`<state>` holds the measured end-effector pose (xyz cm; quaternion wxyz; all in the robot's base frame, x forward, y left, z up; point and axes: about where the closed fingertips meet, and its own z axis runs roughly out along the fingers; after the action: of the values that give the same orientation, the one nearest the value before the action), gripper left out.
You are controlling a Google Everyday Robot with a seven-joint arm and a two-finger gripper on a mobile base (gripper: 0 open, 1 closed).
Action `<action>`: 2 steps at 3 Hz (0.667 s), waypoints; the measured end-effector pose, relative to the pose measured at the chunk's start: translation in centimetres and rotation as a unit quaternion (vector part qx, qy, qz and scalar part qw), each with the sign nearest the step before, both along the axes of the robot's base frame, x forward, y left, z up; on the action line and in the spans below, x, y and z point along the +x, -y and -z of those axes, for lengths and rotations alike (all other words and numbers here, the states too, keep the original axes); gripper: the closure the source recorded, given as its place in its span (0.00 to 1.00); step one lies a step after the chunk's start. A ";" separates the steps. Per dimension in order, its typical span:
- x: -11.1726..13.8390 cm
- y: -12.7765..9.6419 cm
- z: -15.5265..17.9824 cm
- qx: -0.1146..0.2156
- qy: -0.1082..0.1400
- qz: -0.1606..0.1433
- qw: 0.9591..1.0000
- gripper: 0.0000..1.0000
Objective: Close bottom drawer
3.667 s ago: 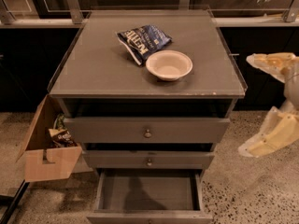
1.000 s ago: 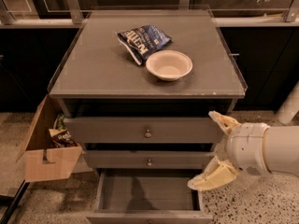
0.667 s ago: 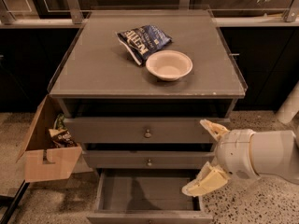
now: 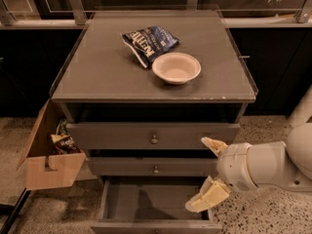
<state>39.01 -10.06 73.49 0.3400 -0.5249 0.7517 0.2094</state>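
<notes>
The bottom drawer (image 4: 146, 199) of the grey-brown cabinet is pulled far out, and its inside looks empty. Its front runs along the lower edge of the view and its knob is out of view. My gripper (image 4: 197, 174) is open at the cabinet's right front. One cream finger (image 4: 213, 146) lies in front of the right end of the top drawer (image 4: 146, 167). The other finger (image 4: 208, 196) hangs over the open drawer's right front corner. The gripper holds nothing.
The top drawer (image 4: 122, 135) stands slightly out. A white bowl (image 4: 176, 68) and a dark blue chip bag (image 4: 148, 42) lie on the cabinet top (image 4: 97, 72). An open cardboard box (image 4: 46, 165) with packets stands on the floor at the left. Dark cabinets run behind.
My gripper has moved left from the right side, across the cabinet's front, and lower, and now reaches over the open bottom drawer's right corner. The drawers have not moved.
</notes>
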 end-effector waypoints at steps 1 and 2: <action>0.0 0.0 0.0 0.000 0.000 0.000 1.000 0.25; 0.0 0.0 0.0 0.000 0.000 0.000 1.000 0.54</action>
<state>39.01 -10.06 73.50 0.3400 -0.5249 0.7517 0.2094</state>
